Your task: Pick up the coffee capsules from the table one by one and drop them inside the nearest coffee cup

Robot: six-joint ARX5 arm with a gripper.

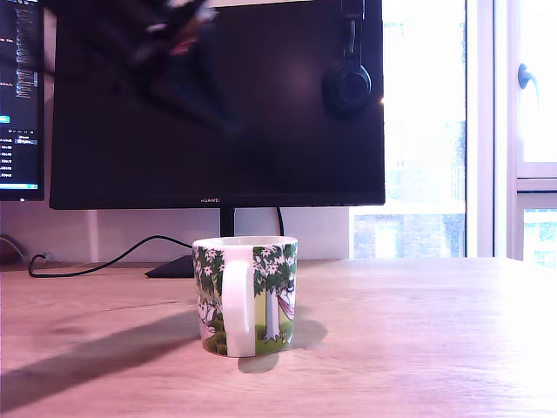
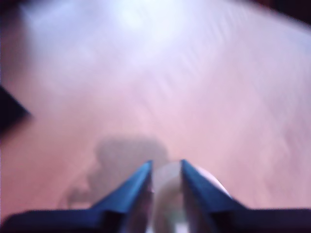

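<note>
Coffee cup (image 1: 245,296) is seen upright on the counter (image 1: 418,340); nothing is clamped in the end effector (image 2: 166,167).

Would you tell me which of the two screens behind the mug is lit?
The screen cut off at the exterior view's left edge: it shows lines of text, while the large central monitor is dark.

Cup (image 1: 246,296) stood on table (image 1: 418,340), handle toward camera; monitor (image 1: 218,104) stood behind it, headphones (image 1: 347,83) hung on the monitor.
</note>
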